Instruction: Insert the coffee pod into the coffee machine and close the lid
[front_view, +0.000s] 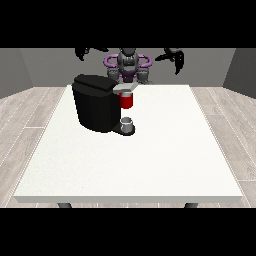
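2 hands (176, 57) (84, 52) raised | coffee pod (127, 101) on coffee machine (95, 104), well apart

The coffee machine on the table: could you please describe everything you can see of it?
The coffee machine is a black, boxy unit that looks like matte plastic, standing upright on the white table, left of centre and towards the robot's edge. A grey lid at its top right lies closed. Below it sits a red part, perhaps the pod or its holder. A small grey cup rests on the machine's dark base. Neither hand touches the machine; both are raised behind it.
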